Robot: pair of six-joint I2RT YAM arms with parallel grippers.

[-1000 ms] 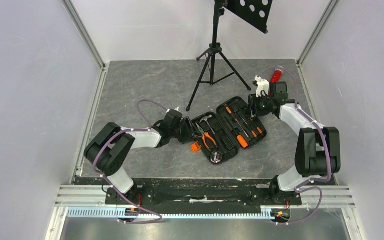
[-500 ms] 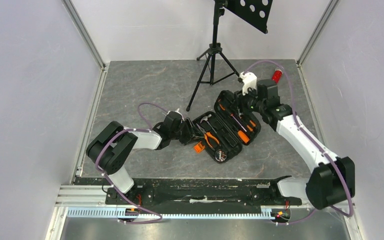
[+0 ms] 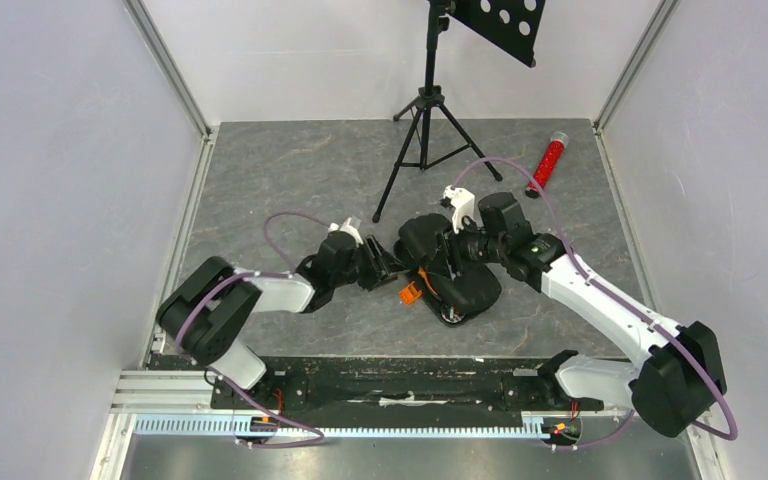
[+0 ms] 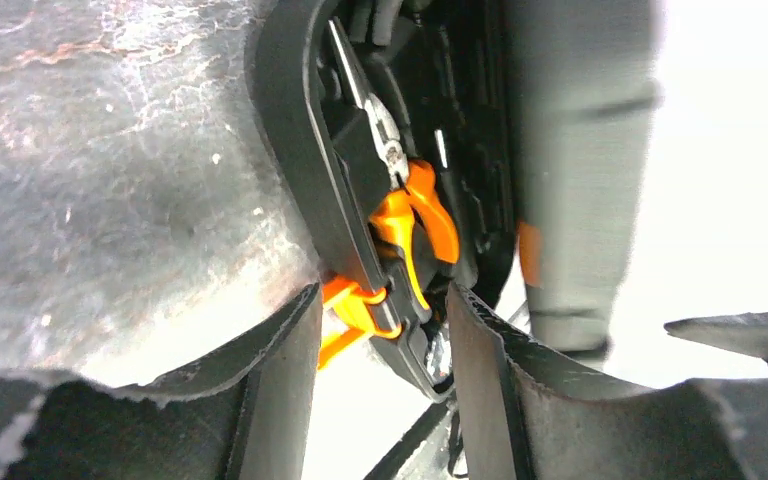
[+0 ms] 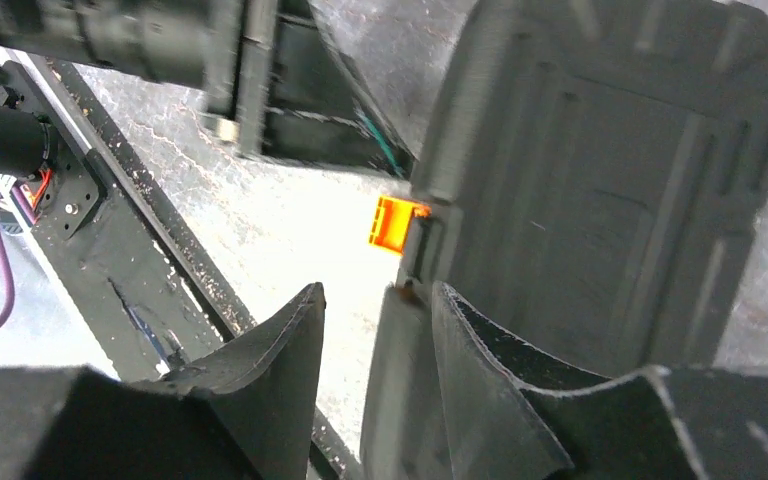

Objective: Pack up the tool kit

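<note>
I put this pack close to finished. The tool kit [image 3: 455,275] lies mid-desk [image 3: 290,180], just in front of the tripod's feet, and its ribbed lid [image 5: 610,180] is folded most of the way over the base. The left wrist view shows a gap between the 2 halves, with the orange-handled pliers [image 4: 410,215] seated inside. I can't see the other slots.

The right tool [image 5: 375,300] is about half closed with its fingers against the lid's outer face, which I read as a push. The left tool [image 4: 380,300] is open, just clear of the base rim.

2 steps are left: press the lid flat, then snap the latch, which is not yet fastened.
</note>
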